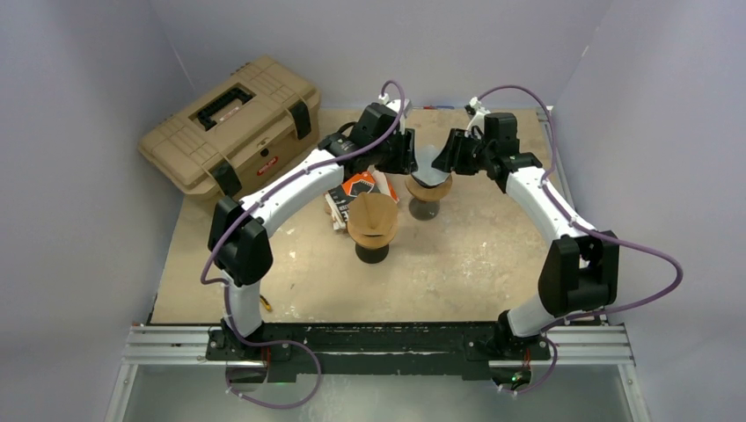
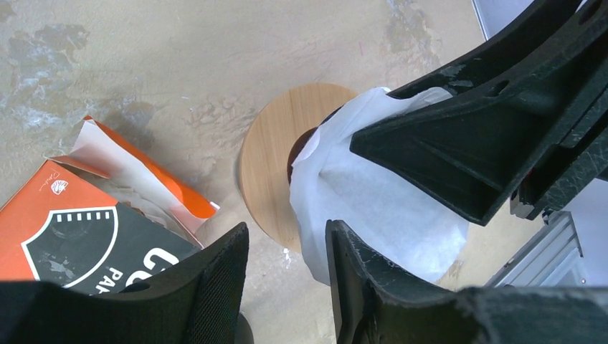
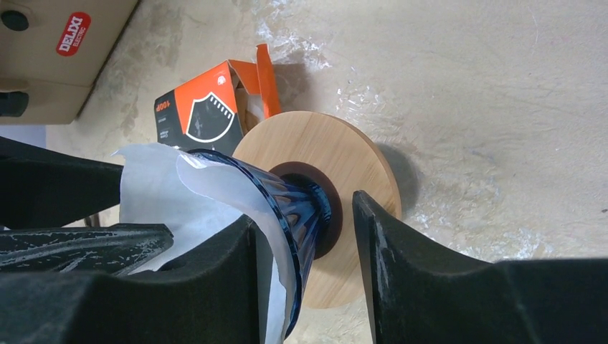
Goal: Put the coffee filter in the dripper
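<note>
A blue glass dripper [image 3: 290,204] with a round wooden collar [image 3: 326,154] stands at the table's middle back [image 1: 428,189]. A white paper coffee filter [image 3: 154,193] sits in its mouth, and it also shows in the left wrist view [image 2: 380,208]. My right gripper [image 3: 305,211] is open and straddles the dripper's rim: one finger is inside against the filter, the other outside the glass. My left gripper [image 2: 287,229] is open and empty just left of the dripper, its right finger next to the filter's edge. In the top view both grippers, left [image 1: 406,158] and right [image 1: 446,158], flank the dripper.
An opened orange and black filter box [image 1: 356,189] lies left of the dripper. A second brown cone on a black base [image 1: 372,224] stands in front of it. A tan toolbox [image 1: 233,123] sits at the back left. The right gripper's fingers [image 2: 466,143] fill the left wrist view's upper right.
</note>
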